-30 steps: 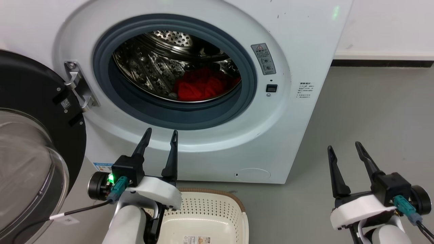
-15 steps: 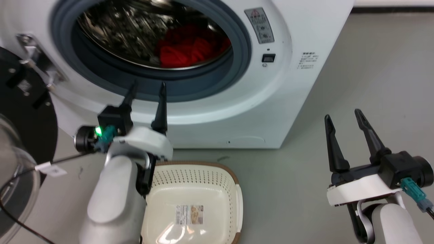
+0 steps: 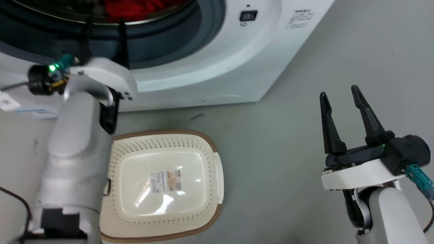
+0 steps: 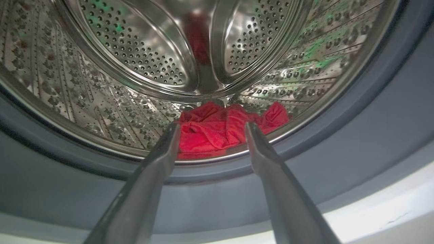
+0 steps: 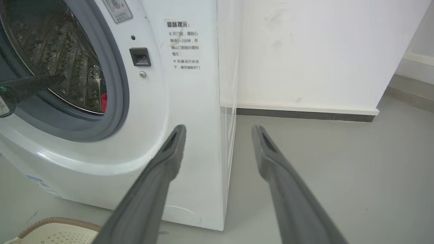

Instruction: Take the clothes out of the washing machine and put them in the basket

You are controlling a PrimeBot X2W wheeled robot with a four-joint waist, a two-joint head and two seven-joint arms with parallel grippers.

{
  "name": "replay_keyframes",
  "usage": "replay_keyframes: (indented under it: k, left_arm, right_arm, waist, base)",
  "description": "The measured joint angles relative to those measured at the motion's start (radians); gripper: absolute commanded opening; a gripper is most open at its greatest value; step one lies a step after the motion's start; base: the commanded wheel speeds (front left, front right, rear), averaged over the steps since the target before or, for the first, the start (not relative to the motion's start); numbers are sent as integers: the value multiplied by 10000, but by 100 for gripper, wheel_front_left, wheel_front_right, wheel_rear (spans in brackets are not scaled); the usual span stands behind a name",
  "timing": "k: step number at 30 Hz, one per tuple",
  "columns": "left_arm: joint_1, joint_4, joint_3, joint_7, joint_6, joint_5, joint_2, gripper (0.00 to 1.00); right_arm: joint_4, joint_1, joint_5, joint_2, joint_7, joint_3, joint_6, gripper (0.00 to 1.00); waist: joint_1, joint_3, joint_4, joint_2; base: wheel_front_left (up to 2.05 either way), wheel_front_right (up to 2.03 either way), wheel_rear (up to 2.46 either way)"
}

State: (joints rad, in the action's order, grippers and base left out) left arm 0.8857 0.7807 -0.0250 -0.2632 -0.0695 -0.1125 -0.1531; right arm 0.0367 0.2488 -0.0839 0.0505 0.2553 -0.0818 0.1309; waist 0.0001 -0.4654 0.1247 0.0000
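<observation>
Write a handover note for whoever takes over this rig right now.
Left gripper: open, empty, at the mouth of the large white front-loading washing machine, aimed at the bright red fabric clothes in its drum.
Right gripper: open, empty, beside the machine.
Cream-white perforated plastic basket with brown rim: on the floor before the machine, no clothes inside.
Done: no clothes out yet. Left: grasp them, carry to basket.

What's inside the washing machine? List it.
Red clothes lie bunched at the bottom of the washing machine, by the drum's front lip. Anything beneath the bundle is covered.
</observation>
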Motion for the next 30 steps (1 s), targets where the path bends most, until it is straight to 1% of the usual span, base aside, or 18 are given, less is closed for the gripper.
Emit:
replay_keyframes:
  k: [1, 8, 11, 15, 16, 20, 27, 30]
  left_arm:
    - [813, 794, 10, 33, -12, 29, -316, 100]
    - [2532, 2230, -107, 533, 33, 192, -974, 100]
    - [3091, 2723, -249, 1035, 44, 307, -1185, 100]
    - [4134, 3302, -376, 1931, -94, 414, -1802, 100]
    - [4331, 3419, -433, 2134, -96, 458, -1881, 100]
    - [4977, 3835, -658, 3080, -186, 571, -2067, 100]
    - [6057, 4504, -800, 5260, -270, 571, -2447, 100]
    - [6408, 4660, -838, 6211, -268, 546, -2516, 100]
  right_arm:
    - [-8, 68, -176, 2, 33, -148, 2, 100]
    - [-6, 354, -675, 2, 71, -479, 2, 100]
    - [-25, 405, -872, 4, 71, -629, 0, 100]
    - [-63, 466, -1172, 4, 75, -882, 0, 100]
    - [-65, 499, -1237, 4, 77, -928, 2, 100]
    - [-73, 534, -1467, 6, 79, -1062, 0, 100]
    - [-153, 639, -1824, 6, 79, -1292, 0, 100]
    - [-165, 682, -1950, 6, 79, -1434, 2, 100]
  waist:
    - [1, -471, 248, 0]
    - [0, -1389, 861, 0]
    - [1, -1632, 1141, 0]
    - [0, -1865, 1495, 0]
    - [0, -1922, 1578, 0]
    - [0, -2135, 1868, 0]
    - [0, -2513, 2284, 0]
    - [0, -2657, 2430, 0]
  base:
    - [0, 0, 0]
    - [0, 0, 0]
    - [0, 0, 0]
    - [0, 0, 0]
    - [0, 0, 0]
    - [0, 0, 0]
    - [0, 0, 0]
    - [0, 0, 0]
